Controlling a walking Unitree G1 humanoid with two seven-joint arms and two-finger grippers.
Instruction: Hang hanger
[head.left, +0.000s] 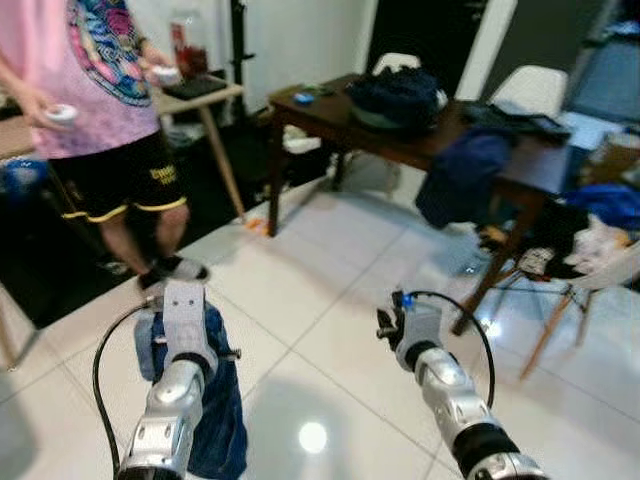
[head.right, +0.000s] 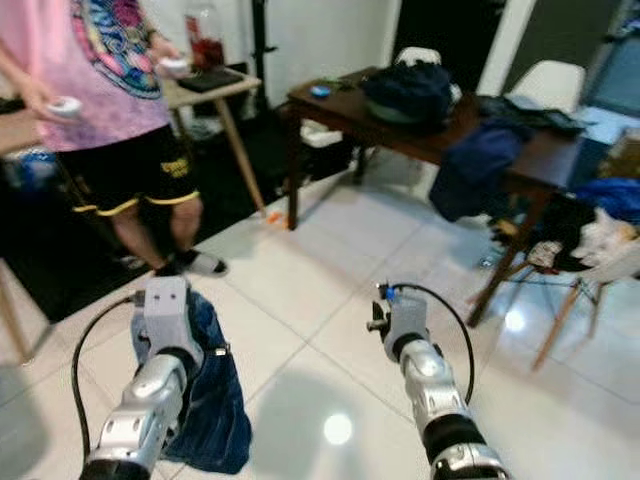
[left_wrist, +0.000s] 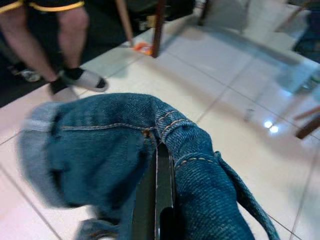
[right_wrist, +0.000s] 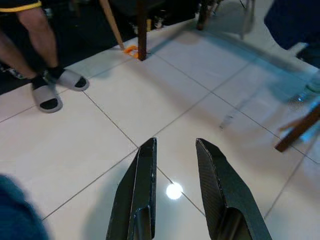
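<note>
Denim jeans (left_wrist: 105, 150) clamped in left hand (left_wrist: 157, 165), right hand (right_wrist: 175, 150) fingers apart, person (head.left: 110, 110) ahead, wooden table (head.left: 330, 115) beyond

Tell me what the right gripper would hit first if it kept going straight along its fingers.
Probably the white tiled floor. The right gripper is open and holds nothing, angled forward and down over bare tile. Beyond that lie the dark table leg and the person's sandalled feet, though depth is hard to judge.

Person (head.left: 105, 110) standing; cluttered table (head.left: 400, 135), maybe bag (head.left: 400, 98).
</note>
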